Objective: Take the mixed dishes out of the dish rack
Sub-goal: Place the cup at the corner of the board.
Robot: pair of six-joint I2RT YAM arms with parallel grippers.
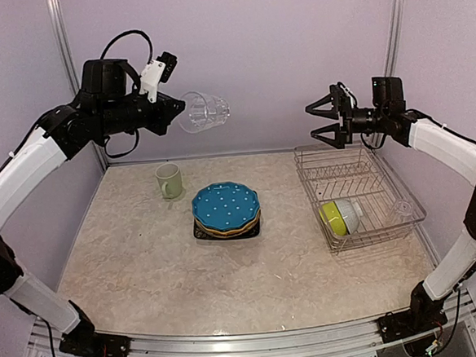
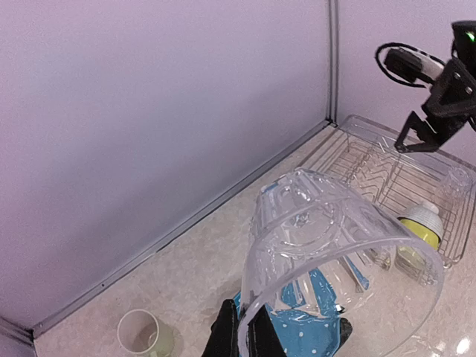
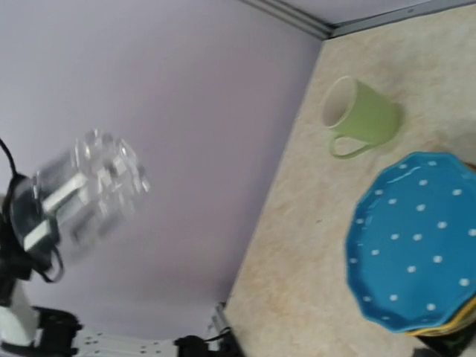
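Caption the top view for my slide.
Left end effector holds a glass aloft; right end effector open above the rack.

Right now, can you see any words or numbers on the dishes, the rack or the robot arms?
No words or numbers can be read.
The blue plate has only white dots.
The green mug, the clear glass, the lime bowl and the dish rack are plain.
Any marks on the arm bases are too small to read.

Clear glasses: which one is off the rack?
The raised glass, held aloft by the left gripper; the other glass sits in the dish rack.
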